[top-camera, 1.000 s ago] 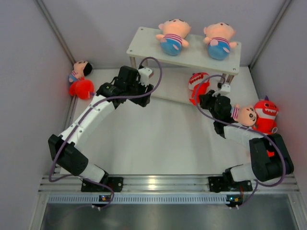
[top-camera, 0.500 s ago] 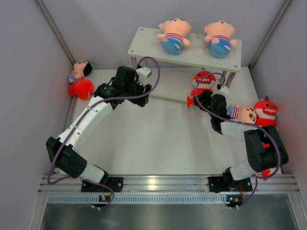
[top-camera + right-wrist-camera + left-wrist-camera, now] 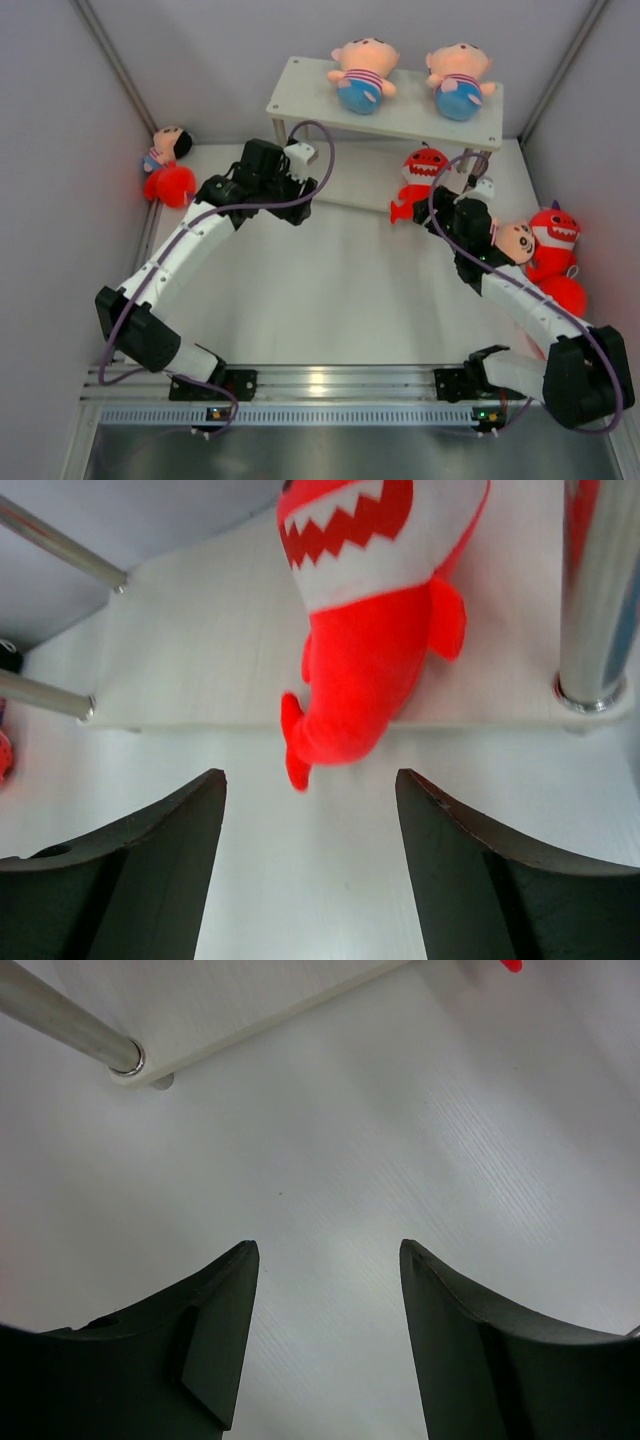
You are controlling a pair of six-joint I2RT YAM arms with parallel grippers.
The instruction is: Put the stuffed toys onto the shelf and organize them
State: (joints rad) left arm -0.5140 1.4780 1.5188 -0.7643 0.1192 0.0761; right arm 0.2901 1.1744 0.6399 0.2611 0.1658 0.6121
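By my reckoning the job is about half done. The low two-tier shelf of pale off-white boards on thin silver metal legs [image 3: 400,118] carries three toys. On its top board lie two peach big-headed plush dolls in striped shirts and blue bottoms, side by side: the left doll [image 3: 360,75] and the right doll [image 3: 458,85]. On the lower board, near its right end and just beside a silver leg [image 3: 595,590], stands a bright red plush shark with a white toothy mouth [image 3: 370,650], its tail fin hanging over the front edge.

My right gripper [image 3: 310,785] is spread wide just in front of that shark, with nothing between its fingers and not touching the toy. My left gripper [image 3: 325,1250] is spread too, empty, hanging over bare white tabletop [image 3: 340,290] beside the shelf's front left leg.

Left to do: a dark-haired doll [image 3: 168,148] and a red plush lump [image 3: 172,185] touching it sit against the left wall. A third peach doll [image 3: 515,242] and a second red shark [image 3: 555,232] lean together by the right wall, just beside my right forearm. Below them is more red plush [image 3: 565,297]; I cannot tell whether it is a separate toy. The lower board has room to the shark's left.
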